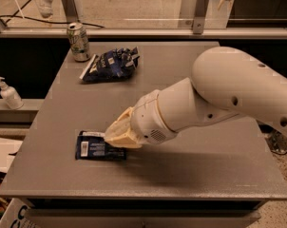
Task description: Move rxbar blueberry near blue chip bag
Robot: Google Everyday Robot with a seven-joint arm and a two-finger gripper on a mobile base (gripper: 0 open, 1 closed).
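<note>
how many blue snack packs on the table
2: puffy dark blue foil chip bag far left; small flat navy bar wrapper front left, with the gripper at its right end. Arm may hide others.

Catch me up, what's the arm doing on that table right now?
The robot's gripper is down at one end of the rxbar blueberry, which it holds just above the table near the front edge. The blue chip bag sits far off at the back, beside a drink can. The bar is not yet near the bag.
</note>
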